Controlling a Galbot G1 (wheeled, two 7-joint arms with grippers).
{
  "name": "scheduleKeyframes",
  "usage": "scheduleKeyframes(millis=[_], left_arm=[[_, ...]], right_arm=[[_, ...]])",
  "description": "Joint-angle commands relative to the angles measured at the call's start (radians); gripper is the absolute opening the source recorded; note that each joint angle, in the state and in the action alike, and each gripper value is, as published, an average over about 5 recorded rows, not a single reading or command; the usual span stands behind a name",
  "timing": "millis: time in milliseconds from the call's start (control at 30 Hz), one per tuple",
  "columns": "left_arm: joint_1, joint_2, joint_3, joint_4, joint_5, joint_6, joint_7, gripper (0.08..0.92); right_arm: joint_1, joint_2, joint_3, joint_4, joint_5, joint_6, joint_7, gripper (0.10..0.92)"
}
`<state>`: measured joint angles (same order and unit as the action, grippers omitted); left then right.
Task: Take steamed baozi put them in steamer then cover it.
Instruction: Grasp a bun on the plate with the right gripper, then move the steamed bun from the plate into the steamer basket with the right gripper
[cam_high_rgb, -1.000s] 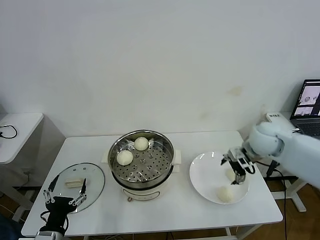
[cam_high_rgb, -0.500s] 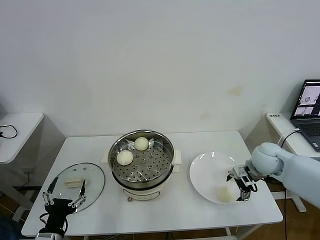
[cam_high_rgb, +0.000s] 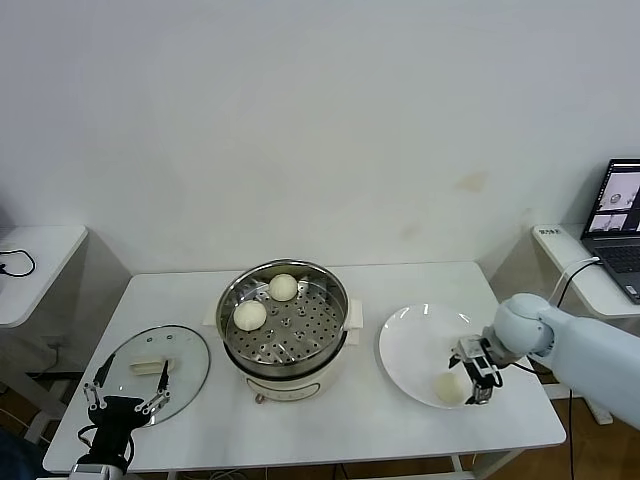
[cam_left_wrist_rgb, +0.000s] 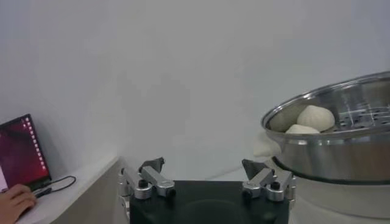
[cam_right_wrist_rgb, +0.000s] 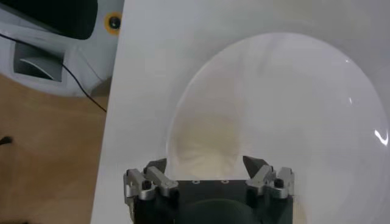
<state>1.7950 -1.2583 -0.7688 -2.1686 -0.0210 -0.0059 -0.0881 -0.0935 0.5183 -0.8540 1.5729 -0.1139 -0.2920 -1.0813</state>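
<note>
Right gripper: now lower on the white plate, open fingers straddling one baozi; second plate baozi no longer visible.

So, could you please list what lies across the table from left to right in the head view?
Round clear glass lid → shiny stainless-steel steamer basket on cream pot → flat white round plate → right end effector over a cream-white bun.

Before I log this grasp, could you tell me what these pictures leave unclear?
Right wrist view: whether the right gripper touches the baozi; the bun is blurred there.
Head view: any second baozi on the plate; the gripper could hide it.
Head view: the laptop, cut off by the right edge.
</note>
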Motion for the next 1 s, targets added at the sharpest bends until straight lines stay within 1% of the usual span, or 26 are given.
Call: scheduleKeyframes(millis=[33,233,567,767,1000], left_arm=[[-0.001,0.000,0.000,0.001,0.000,0.000,0.000,0.823],[0.000,-0.001,0.000,0.000,0.000,0.000,0.000,0.823],[0.005,-0.001,-0.002,-0.007,0.001,0.001,0.000,0.823],[0.004,0.000,-0.004,-0.010,-0.001,0.001,0.000,0.823],[-0.002,0.001,-0.002,-0.011,-0.002,0.001,0.000,0.823]], right_arm=[[-0.021,0.027,0.012,-0.037,-0.007,-0.006,0.005,0.748],[-0.018,0.037,0.010,-0.047,-0.002,-0.009,0.001,0.683],[-0.010,0.052,0.002,-0.049,0.004,-0.016,-0.010,0.613],[0.039,0.040,-0.021,-0.036,0.020,-0.017,-0.022,0.544],[0.158,0.015,-0.023,-0.018,0.065,-0.017,-0.036,0.527]])
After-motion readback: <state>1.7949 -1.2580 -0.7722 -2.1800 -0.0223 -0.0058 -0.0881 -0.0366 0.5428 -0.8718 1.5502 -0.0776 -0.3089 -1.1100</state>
